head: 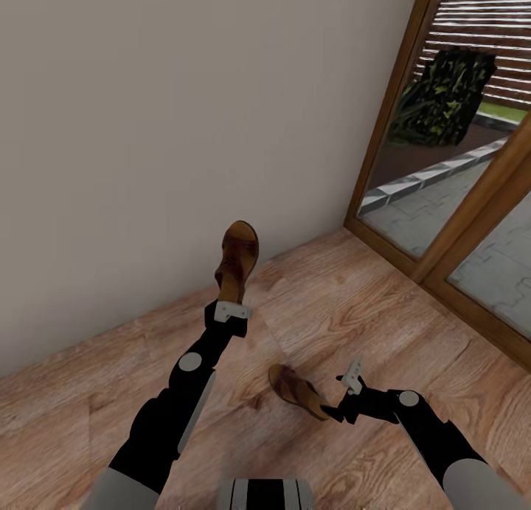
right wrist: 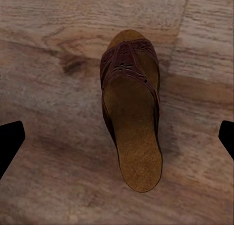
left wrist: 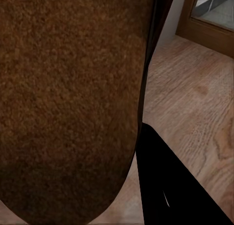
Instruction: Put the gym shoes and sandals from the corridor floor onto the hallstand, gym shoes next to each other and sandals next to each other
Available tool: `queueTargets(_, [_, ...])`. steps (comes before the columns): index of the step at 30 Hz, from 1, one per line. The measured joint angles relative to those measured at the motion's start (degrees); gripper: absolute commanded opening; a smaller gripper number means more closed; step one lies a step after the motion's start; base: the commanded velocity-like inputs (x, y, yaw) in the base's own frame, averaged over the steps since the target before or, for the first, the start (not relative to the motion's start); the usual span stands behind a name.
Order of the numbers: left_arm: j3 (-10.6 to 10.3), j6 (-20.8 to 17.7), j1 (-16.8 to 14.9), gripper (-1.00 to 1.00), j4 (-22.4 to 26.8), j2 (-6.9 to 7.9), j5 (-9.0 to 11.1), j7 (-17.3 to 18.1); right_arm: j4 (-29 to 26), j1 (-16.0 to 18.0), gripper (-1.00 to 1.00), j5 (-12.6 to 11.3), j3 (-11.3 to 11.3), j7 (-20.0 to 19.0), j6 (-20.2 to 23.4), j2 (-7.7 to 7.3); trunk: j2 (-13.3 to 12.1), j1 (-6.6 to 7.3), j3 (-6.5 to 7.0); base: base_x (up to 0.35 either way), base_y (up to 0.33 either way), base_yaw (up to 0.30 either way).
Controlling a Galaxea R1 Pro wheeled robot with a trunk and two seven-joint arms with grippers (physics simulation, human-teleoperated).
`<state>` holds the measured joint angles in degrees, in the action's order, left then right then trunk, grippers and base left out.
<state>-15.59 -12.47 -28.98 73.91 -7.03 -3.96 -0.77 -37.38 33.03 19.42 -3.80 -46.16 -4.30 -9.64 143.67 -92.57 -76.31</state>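
One sandal is lifted off the corridor floor, clamped at its heel end in the left end effector and held toe-up in front of the plain wall; the left wrist view has its tan footbed right up against the lens. The second sandal lies flat on the floor, sole down, just beside the right end effector, whose fingers stand wide apart; the right wrist view looks straight down on it between the two dark fingertips.

Judging by this, the step in hand is collecting the sandal pair: one is secured, the other is about to be grasped. The next move calls for lowering the right end effector over the floor sandal, closing across its narrow width, then lifting clear.

The wall's foot runs close behind the lifted sandal, and the wood-framed glass door closes the corner to the right. Open floor spreads around the lying sandal. Neither the hallstand nor the gym shoes can be placed from here.
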Motion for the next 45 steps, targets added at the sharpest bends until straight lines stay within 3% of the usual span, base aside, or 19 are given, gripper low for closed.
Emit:
queueTargets(7, [0.07,0.06,0.00,-1.00,0.00,0.00,0.07,0.00,-0.09,0.00,1.00,-0.10,0.57,0.01,0.00,0.01,0.09,-0.18,-2.01,0.000,0.000,0.000])
queueTargets(16, [0.08,-0.01,0.00,-1.00,0.01,0.00,0.07,0.00,-0.66,0.00,1.00,-0.13,5.14,0.10,0.10,-0.04,0.22,-0.41,-4.80,0.000,0.000,-0.003])
queueTargets(45, [0.09,0.00,0.08,-1.00,0.08,0.04,-0.19,-0.07,-1.00,0.00,1.00,-0.15,5.07,0.26,-0.04,0.53,0.22,-0.41,-5.17,0.042,0.000,-0.004])
